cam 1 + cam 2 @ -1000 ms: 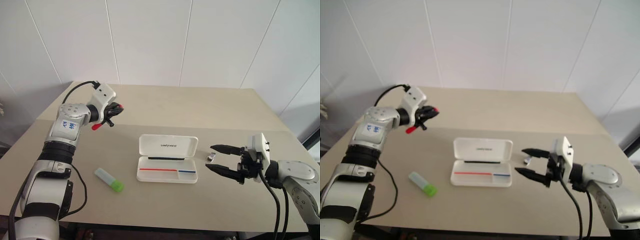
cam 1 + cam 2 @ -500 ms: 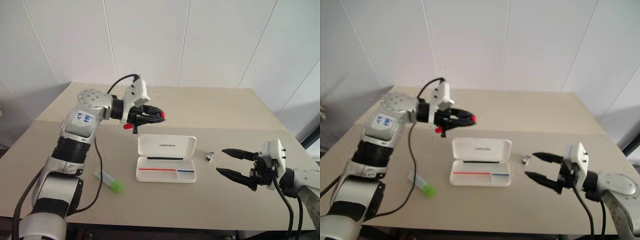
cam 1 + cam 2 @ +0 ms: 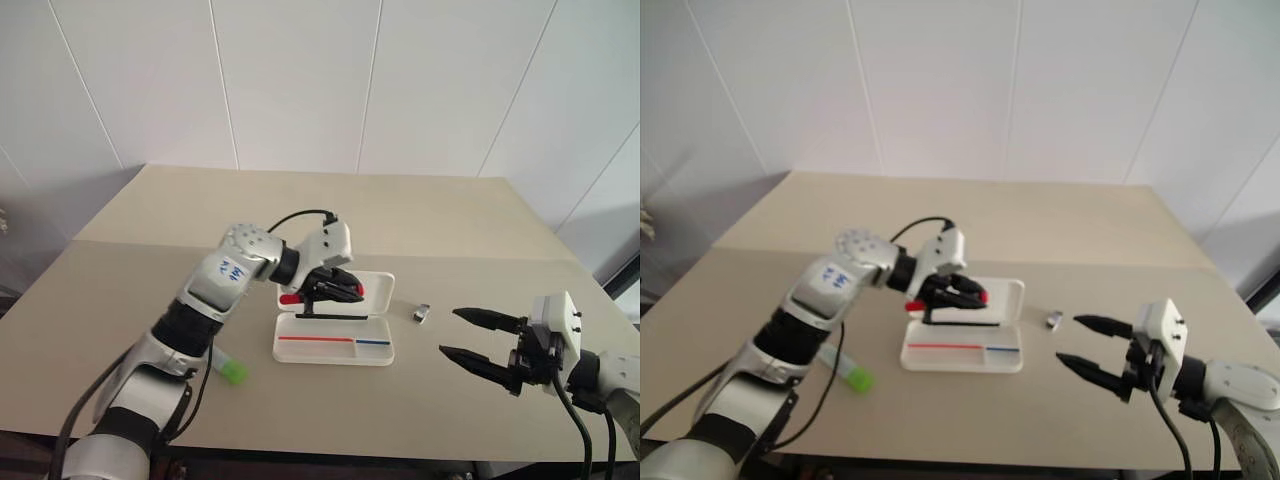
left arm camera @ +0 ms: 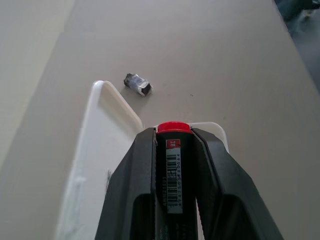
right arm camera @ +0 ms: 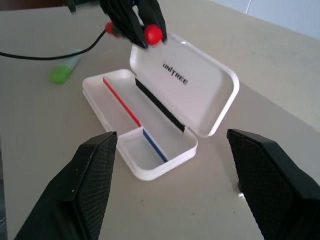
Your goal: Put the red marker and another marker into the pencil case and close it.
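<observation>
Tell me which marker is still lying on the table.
The green-capped highlighter, left of the pencil case; the red marker is clamped in the left gripper over the case.

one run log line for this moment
left gripper: shut on red marker, above open pencil case | right gripper: open | green highlighter: on table

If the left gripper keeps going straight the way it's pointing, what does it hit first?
Most likely the open lid of the pencil case. The left gripper, shut on the red marker, points right and slightly down over that lid. The small grey metal piece lies beyond it, though depth is hard to judge.
</observation>
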{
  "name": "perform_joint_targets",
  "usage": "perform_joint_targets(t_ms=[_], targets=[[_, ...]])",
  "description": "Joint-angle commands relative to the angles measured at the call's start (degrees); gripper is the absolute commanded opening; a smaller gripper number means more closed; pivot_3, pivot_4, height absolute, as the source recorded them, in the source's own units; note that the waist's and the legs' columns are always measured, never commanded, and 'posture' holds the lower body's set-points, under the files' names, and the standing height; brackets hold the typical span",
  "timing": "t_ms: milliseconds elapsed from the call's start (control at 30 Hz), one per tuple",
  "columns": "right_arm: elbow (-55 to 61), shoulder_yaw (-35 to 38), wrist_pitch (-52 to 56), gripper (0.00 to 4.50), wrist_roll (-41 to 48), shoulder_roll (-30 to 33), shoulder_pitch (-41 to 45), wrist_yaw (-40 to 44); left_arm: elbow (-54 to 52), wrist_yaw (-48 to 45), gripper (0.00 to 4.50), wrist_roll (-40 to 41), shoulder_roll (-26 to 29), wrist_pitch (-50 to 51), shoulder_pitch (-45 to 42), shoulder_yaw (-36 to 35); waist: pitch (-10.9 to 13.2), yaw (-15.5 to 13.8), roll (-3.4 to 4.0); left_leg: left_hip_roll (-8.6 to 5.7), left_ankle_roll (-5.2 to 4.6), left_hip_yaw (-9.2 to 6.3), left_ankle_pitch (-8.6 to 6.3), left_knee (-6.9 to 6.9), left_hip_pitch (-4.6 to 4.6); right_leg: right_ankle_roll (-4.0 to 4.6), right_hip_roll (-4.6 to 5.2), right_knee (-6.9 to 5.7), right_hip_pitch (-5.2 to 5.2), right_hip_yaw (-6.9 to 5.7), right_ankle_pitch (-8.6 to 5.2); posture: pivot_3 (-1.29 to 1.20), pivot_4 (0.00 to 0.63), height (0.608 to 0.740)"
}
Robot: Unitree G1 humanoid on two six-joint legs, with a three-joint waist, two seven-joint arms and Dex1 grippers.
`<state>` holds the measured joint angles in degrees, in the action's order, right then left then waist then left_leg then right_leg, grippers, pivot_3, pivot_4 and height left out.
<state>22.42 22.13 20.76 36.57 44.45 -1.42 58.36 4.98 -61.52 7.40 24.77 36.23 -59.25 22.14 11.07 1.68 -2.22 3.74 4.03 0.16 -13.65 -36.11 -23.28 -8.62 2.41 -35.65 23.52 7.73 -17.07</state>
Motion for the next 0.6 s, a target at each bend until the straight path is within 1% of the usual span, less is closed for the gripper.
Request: perform_joint_targets(t_ms=[33,167,267,300,600], targets=[[2.2,2.9,-1.4,4.5,0.9,0.1,-0.6,-0.9,0.4,3.2,0.64,-3.1,-1.8,-2.1,0.7,1.9,0.0,0.1,0.0,0.0,0.0,0.01,0.0,-0.01,0.01,0.0,0.0,0.0,-0.01,0.02,0.0,0.0,0.15,0.74],[2.6,3.3,-1.5,4.5,1.0,0.0,-1.1,-1.8,4.5,6.2,0.64,-7.3,-3.6,-6.3,1.4,4.5,0.0,0.1,0.0,0.0,-0.05,0.02,0.03,0.0,0.04,0.01,-0.02,0.0,0.0,0.05,-0.01,0.0,0.15,0.74],[3.1,3.5,-1.6,4.5,1.1,-0.2,-1.6,-2.4,6.7,7.5,0.64,-10.3,-4.0,-9.5,2.0,6.2,0.0,0.1,0.0,-0.01,-0.06,0.03,0.04,-0.01,0.03,0.39,-0.01,0.03,0.0,0.11,-0.21,0.0,0.15,0.74],[3.3,3.5,-1.6,4.5,1.2,-0.2,-1.8,-2.6,7.3,7.7,0.64,-11.2,-3.9,-10.7,2.1,6.6,0.0,0.1,0.0,-0.01,-0.06,0.08,0.04,-0.01,0.04,0.4,-0.01,0.03,0.0,0.15,-0.21,0.0,0.15,0.74],[4.5,4.2,-1.3,4.5,1.6,-0.1,-3.3,-3.9,10.9,8.1,0.64,-14.8,-4.7,-16.3,3.3,6.9,0.0,0.0,0.0,-0.02,-0.06,0.19,0.04,0.0,0.04,0.38,-0.01,0.05,0.01,0.27,-0.2,0.0,0.15,0.74]])
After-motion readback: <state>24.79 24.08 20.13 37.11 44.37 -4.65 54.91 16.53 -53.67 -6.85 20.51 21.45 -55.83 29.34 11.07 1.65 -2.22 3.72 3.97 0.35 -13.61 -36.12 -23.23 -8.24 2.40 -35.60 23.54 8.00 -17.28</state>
